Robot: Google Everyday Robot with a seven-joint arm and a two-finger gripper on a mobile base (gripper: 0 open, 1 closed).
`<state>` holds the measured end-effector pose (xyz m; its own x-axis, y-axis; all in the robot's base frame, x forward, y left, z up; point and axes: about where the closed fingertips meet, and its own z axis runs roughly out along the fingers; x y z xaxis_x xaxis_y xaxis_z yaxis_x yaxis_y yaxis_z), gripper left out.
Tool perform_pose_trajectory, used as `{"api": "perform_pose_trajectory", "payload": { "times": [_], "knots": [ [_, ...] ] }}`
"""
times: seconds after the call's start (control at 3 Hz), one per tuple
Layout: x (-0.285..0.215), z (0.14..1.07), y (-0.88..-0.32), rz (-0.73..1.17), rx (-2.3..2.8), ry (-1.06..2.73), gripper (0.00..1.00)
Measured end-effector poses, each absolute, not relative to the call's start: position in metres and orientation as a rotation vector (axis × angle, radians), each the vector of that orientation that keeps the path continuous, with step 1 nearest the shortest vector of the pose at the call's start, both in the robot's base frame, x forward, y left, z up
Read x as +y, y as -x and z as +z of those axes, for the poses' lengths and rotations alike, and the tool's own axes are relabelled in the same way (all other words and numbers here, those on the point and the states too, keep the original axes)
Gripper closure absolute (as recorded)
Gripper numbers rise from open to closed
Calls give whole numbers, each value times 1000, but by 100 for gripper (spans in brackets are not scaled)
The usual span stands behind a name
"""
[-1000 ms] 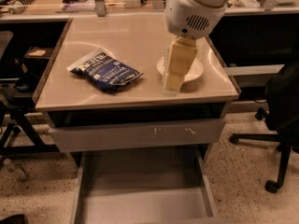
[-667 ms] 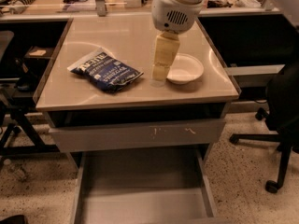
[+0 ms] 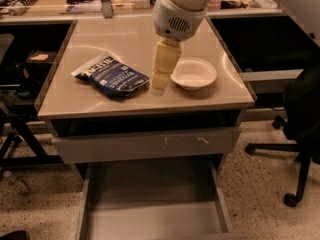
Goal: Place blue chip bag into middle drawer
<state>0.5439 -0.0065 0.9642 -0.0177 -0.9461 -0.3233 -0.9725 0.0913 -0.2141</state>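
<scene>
The blue chip bag (image 3: 112, 77) lies flat on the left-middle of the beige desk top (image 3: 125, 39), its white top band pointing to the far left. My gripper (image 3: 160, 81) hangs down from the white arm, well above the desk just right of the bag's right end, between the bag and the white bowl. The middle drawer (image 3: 150, 216) is pulled out below the desk front, a wide shallow grey tray with nothing in it.
A white round bowl (image 3: 194, 73) sits just right of the gripper. A shut grey drawer front with pale scratches (image 3: 145, 145) is above the open drawer. A black office chair (image 3: 302, 114) stands at the right. Another desk with clutter is behind.
The arm and gripper have moved left, from over the bowl to the gap between the bowl and the bag. The bag, bowl and drawer have not moved.
</scene>
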Motion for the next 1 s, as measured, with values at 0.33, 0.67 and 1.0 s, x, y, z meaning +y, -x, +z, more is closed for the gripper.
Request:
{"api": "perform_pose_trajectory", "payload": {
  "times": [0.33, 0.67, 1.0],
  "knots": [
    [24, 962, -558, 139, 2012, 1835, 0],
    [49, 957, -575, 168, 2041, 1820, 0],
    [70, 943, -588, 248, 2033, 1830, 0]
  ]
}}
